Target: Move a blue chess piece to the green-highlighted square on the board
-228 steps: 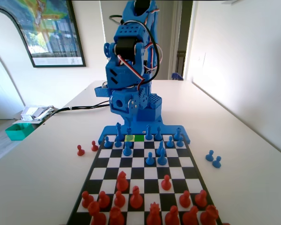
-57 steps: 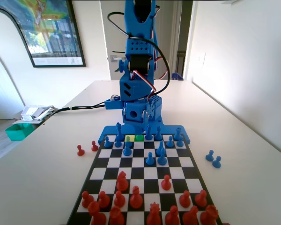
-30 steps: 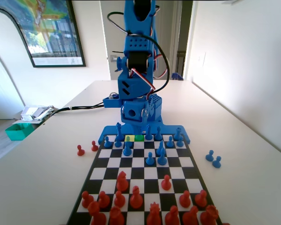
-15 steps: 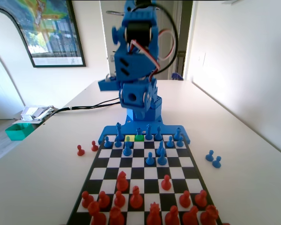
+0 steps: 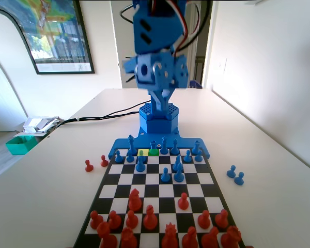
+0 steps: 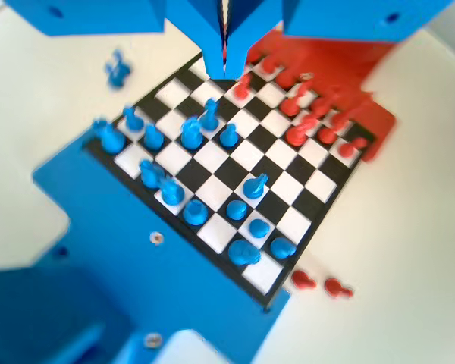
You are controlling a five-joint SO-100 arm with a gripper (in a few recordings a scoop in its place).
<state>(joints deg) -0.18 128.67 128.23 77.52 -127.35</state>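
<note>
Jaws pressed together and empty, the gripper [image 6: 226,70] hangs high above the board [image 6: 299,227]; the green square [image 5: 153,152] at its far row looks filled, so it should rise straight clear of neighbouring pieces.

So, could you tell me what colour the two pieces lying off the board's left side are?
Red; the two pieces show best in the fixed view.

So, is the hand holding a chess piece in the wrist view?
No: the hand hangs high above the board with its jaws pressed together and nothing between them.
</note>
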